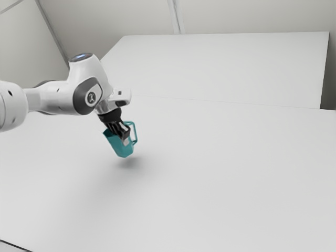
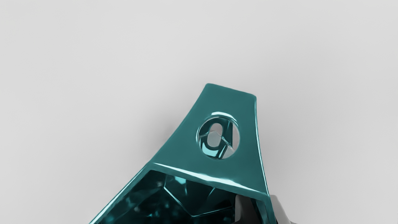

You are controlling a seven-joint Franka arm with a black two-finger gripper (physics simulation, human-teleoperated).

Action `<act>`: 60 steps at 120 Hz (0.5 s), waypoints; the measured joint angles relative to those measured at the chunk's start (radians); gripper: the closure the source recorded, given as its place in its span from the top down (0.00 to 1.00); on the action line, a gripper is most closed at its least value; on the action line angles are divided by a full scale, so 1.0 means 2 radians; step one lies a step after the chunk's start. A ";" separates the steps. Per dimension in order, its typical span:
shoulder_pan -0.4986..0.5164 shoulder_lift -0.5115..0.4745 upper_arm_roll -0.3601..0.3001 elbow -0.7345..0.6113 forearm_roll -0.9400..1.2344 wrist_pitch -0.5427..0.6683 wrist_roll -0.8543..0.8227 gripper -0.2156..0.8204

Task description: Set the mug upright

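Fingers (image 2: 244,207): closed on the mug (image 1: 121,146), one tip inside the mouth, the other against the outer face, wall pinched between them. Grip sits by the rim (image 2: 211,179), on the side toward the handle (image 1: 135,134).

Mug: aslant in the grip, mouth leaning up toward the exterior view's left, base (image 1: 124,155) low and to its right, handle on the right. Round opening in one side. Not upright as it hangs.

Below: soft shadow (image 1: 127,162) on the bench (image 1: 220,173), just under the base; mug looks to be a little clear of the surface. Arm (image 1: 58,97) comes in from the exterior view's left, hand tipped over the mug.

Step in hand, as I judge it: righting the mug in the air, then setting it down. Roll the hand so the mouth swings toward the exterior view's right and the base comes level; do this before contact, or the low edge catches and the mug pivots about the pinch. Thin wall, off-centre hold: turn slowly, firm squeeze. Lower straight until the whole base is flat, then part the fingers evenly and draw the inner one straight up past the rim, without dragging the wall over.
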 joint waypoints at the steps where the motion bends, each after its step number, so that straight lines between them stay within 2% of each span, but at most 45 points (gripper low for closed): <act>1: -0.001 0.000 0.000 -0.002 0.001 0.001 -0.002 0.04; 23: -0.020 0.016 -0.003 -0.013 0.015 0.022 -0.044 0.04; 50: 0.038 0.037 -0.014 -0.013 0.022 0.037 -0.081 0.04; 60: 0.037 0.047 -0.021 -0.011 0.028 0.041 -0.093 0.04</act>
